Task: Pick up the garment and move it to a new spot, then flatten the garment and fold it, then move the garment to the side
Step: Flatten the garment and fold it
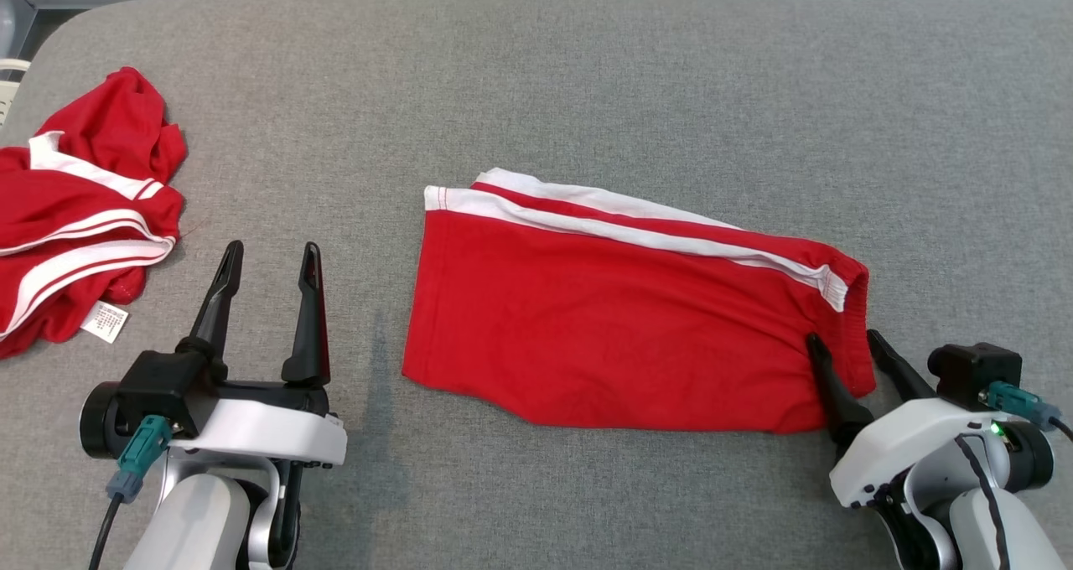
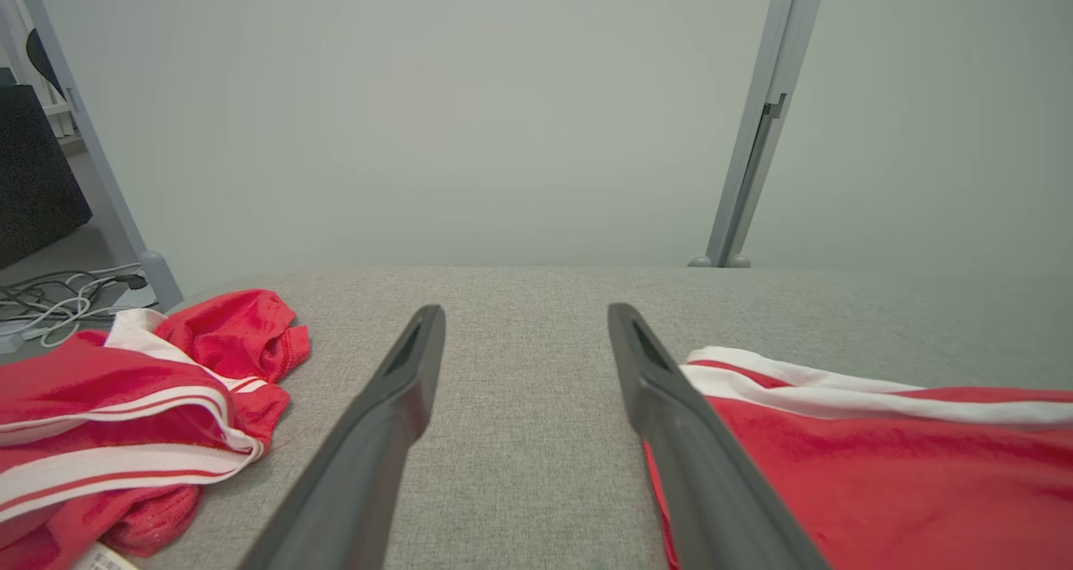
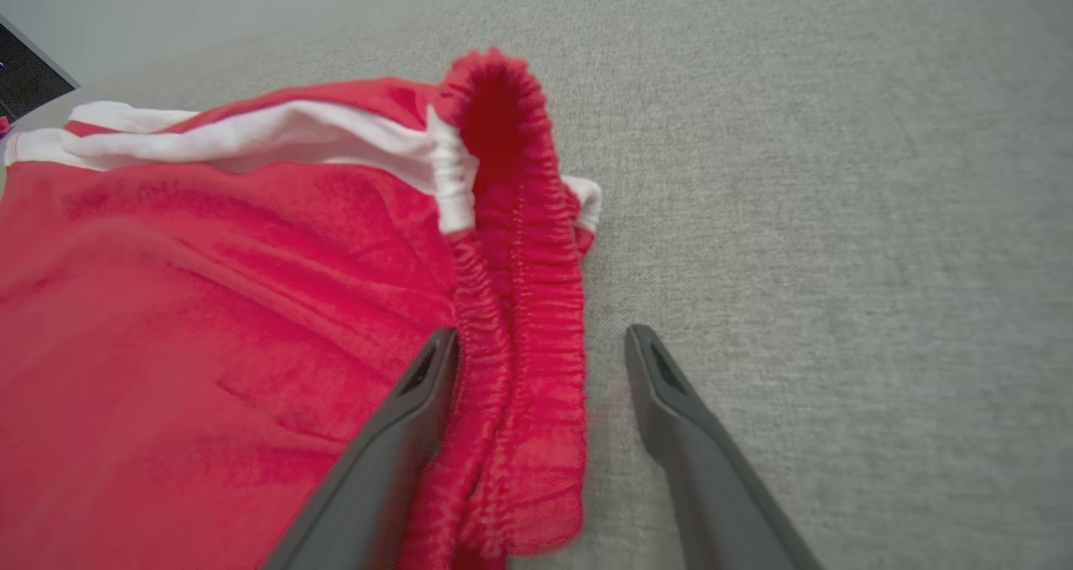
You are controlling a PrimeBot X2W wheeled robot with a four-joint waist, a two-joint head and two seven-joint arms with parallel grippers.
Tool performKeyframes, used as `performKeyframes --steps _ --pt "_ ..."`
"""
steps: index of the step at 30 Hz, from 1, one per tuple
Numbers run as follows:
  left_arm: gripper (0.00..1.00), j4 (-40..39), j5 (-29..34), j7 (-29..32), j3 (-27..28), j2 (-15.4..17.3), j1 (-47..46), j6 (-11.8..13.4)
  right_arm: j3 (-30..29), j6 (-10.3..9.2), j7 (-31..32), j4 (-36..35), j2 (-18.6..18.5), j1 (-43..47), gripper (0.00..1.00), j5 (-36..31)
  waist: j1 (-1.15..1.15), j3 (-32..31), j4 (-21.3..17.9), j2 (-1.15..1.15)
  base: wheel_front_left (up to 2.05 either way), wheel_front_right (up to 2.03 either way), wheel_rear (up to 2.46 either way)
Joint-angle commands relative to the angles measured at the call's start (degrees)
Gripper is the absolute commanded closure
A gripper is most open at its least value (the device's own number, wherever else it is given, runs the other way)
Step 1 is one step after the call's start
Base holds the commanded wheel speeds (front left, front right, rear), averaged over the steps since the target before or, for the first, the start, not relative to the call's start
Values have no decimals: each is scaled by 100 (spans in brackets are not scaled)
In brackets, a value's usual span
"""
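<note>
The grey padded table (image 1: 587,75) is taking up nearly everything in front of me. The red garment (image 1: 620,318) (shorts with white side stripes, folded over) is lying flat at the middle, stretching toward four o'clock. A second red heap (image 1: 84,209) is sitting crumpled at nine o'clock. The left gripper (image 1: 272,249) is sitting at seven o'clock between the two, fingers spread wide, gripping nothing. The right gripper (image 1: 842,338) is at four o'clock, fingers wide apart and straddling the garment's elastic waistband (image 3: 520,318), one finger lying over the cloth, nothing pinched. A white label (image 1: 105,321) is poking out from the heap.
</note>
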Motion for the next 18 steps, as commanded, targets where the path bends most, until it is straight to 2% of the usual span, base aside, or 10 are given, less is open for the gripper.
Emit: performKeyframes --steps 1,2,3,4,5,7,12,18 --pt "0 18 37 -27 31 10 -116 -30 62 1 89 77 -36 -30 0 81 0 23 -6 0 0 0 0" --pt "0 21 46 -29 37 5 -130 -37 112 1 145 112 -64 -63 0 105 0 37 -8 0 0 0 0" --pt "0 28 54 -31 43 -2 -139 -40 155 1 164 140 -95 -97 6 143 0 50 -7 0 0 0 0" --pt "0 35 56 -32 50 -12 -143 -48 200 1 159 159 -106 -143 52 214 0 66 -4 0 0 0 0" --pt "0 42 57 -33 58 -19 -148 -61 255 1 189 185 -132 -179 61 245 0 78 -5 0 0 0 0" --pt "0 48 64 -33 80 -30 -162 -81 338 1 202 238 -169 -265 100 361 0 97 -13 0 0 0 0" --pt "0 42 114 -32 134 -46 -168 -95 429 -1 162 332 -318 -413 100 596 0 130 -60 0 0 0 0" --pt "0 19 152 -34 204 -57 -143 -100 271 -20 161 307 -651 -317 100 880 0 138 -151 0 0 0 0"
